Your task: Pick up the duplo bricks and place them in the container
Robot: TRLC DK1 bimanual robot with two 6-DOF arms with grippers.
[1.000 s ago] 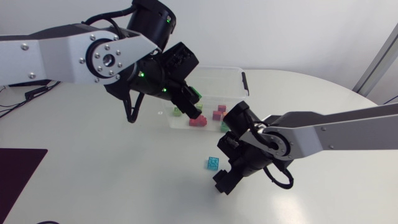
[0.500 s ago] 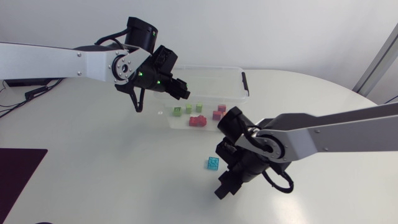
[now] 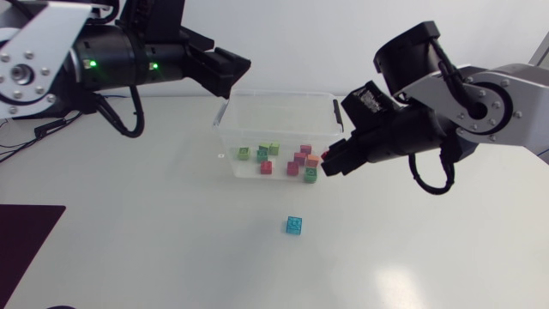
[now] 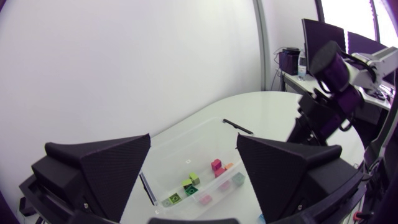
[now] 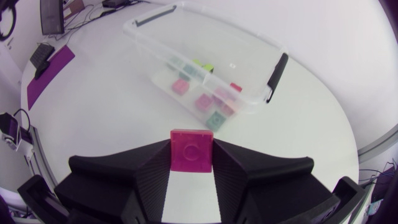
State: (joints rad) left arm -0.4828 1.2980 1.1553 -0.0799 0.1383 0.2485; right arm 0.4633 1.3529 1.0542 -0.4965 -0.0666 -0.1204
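Note:
A clear plastic container [image 3: 283, 107] stands mid-table with several small duplo bricks [image 3: 296, 159] in pink, green and orange inside. One cyan brick [image 3: 294, 225] lies on the table in front of it. My right gripper [image 3: 331, 163] hangs by the container's front right corner, shut on a pink brick [image 5: 191, 149]; in its wrist view the container [image 5: 242, 68] lies ahead of the gripper [image 5: 191, 154]. My left gripper [image 3: 232, 75] is raised beyond the container's left end. Its fingers [image 4: 102, 174] stand wide apart and empty, and the container [image 4: 205, 140] shows between them.
A dark purple mat [image 3: 26, 240] lies at the table's near left edge. Black clip handles [image 3: 337, 112] sit on the container's ends. My right arm [image 4: 329, 93] shows beyond the container in the left wrist view.
My left gripper opened over the container, then rose and drew back to the left. My right gripper shut on the pink brick down at the table and lifted it up to the container's right corner.

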